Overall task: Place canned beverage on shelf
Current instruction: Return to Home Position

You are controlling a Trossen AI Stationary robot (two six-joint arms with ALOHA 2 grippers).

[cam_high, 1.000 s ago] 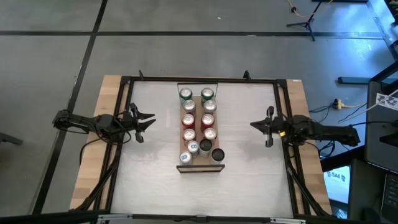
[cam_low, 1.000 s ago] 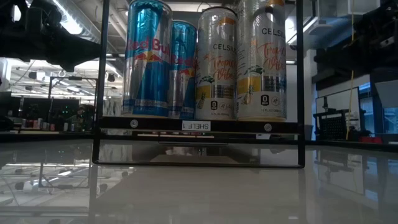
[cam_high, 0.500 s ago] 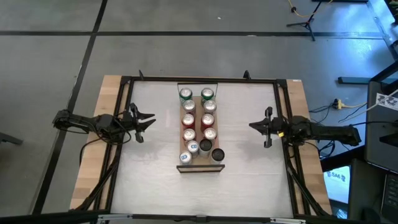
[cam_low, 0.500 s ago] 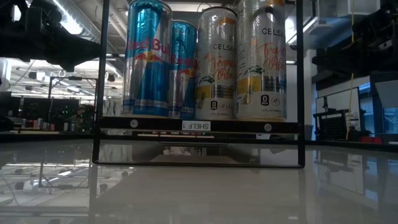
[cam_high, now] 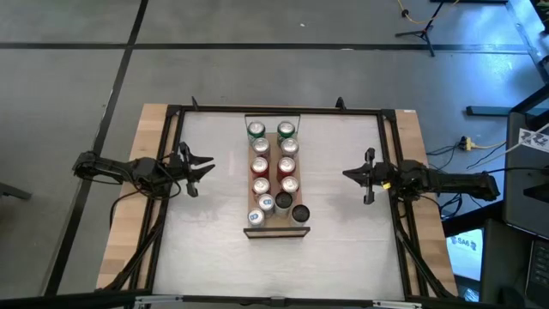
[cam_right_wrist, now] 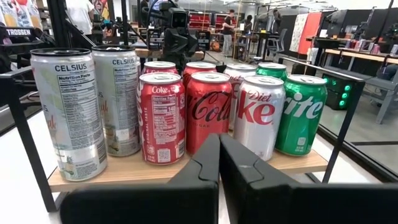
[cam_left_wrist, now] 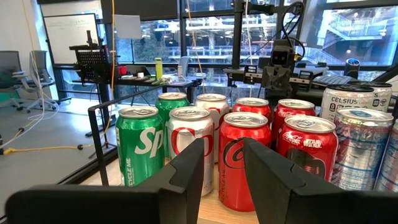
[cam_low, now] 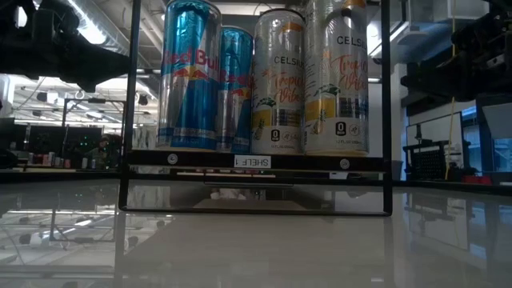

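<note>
The shelf, a narrow light-wood plank with thin dark end frames, stands mid-table and carries two rows of upright cans resting on their bases: green Sprite at the far end, red Coke in the middle, blue Red Bull and Celsius at the near end. My left gripper hovers open and empty left of the shelf, facing the cans. My right gripper hovers shut and empty right of the shelf, facing the Coke cans.
A black frame runs around the white tabletop. Bare tabletop lies between each gripper and the shelf, and in front of it. The room behind holds desks, stands and people far off.
My right gripper has crept a little toward the shelf, staying level and shut. The cans and shelf have not moved.
</note>
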